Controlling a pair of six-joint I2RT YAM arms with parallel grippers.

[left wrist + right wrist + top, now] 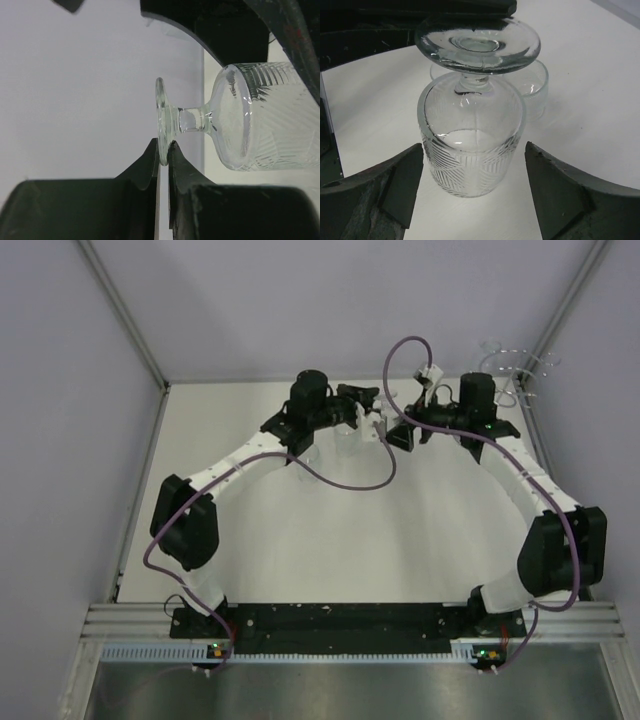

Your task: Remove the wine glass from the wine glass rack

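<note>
The wine glass (470, 145) is clear, with cut lines round its bowl. It hangs foot up and mouth down above the white table (585, 90). In the left wrist view my left gripper (163, 147) is shut on the rim of the glass's foot (161, 117). My right gripper (474, 150) stands open with a finger on either side of the bowl, both apart from the glass. The two grippers meet at the table's far middle, left gripper (372, 418) and right gripper (405, 430). The wine glass rack (508, 368), silver wire, stands in the far right corner, away from the glass.
Another clear glass (537, 90) stands on the table to the left of the held one. Grey walls close the table in at the back and both sides. Purple cables (345, 483) loop from both wrists.
</note>
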